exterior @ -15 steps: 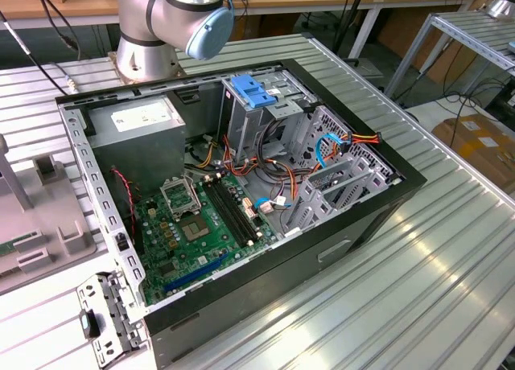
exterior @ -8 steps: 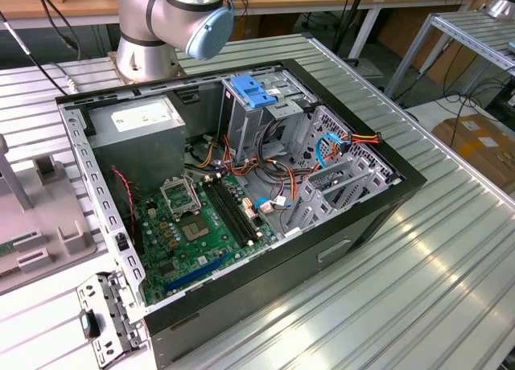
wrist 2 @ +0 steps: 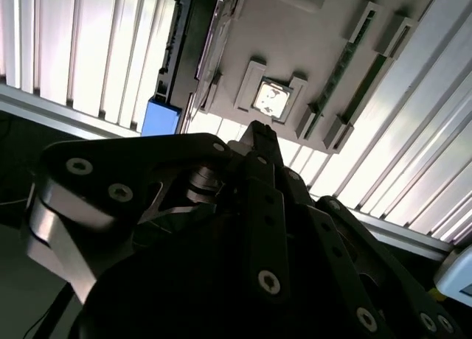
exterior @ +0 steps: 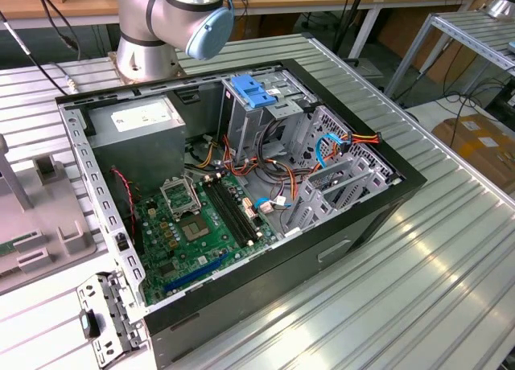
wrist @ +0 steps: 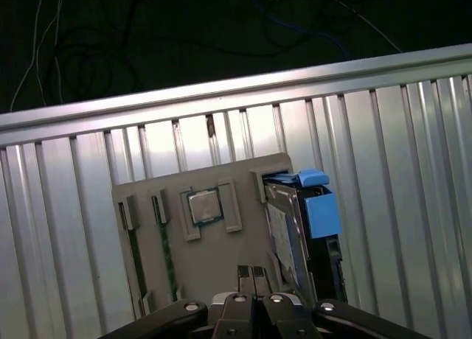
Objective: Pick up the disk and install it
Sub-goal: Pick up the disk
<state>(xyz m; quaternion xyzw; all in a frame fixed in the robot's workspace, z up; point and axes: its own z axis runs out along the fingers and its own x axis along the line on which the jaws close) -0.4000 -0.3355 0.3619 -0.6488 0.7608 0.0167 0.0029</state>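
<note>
Closest to the wrist cameras is the hand (wrist: 251, 271): its two fingertips are pinched together with nothing between them, so it's closed and empty. It hangs over a grey tray (wrist: 151, 214) that sits flat on the ribbed metal bench (wrist: 74, 206). The disk (wrist: 284, 236) stands on its edge in a slot at one end of that tray, silver face toward the hand and a blue rail along its far side. The hand's tips are well above it, and they don't touch. In the second wrist view the disk (wrist 2: 215, 29) runs along the tray's edge. Next slot over is a square processor chip (wrist: 205, 205), then two memory sticks (wrist: 167, 250) in narrow grooves. Further off, in the exterior view, an open computer case (exterior: 241, 185) lies on the bench with the arm (exterior: 161, 24) behind it.
</note>
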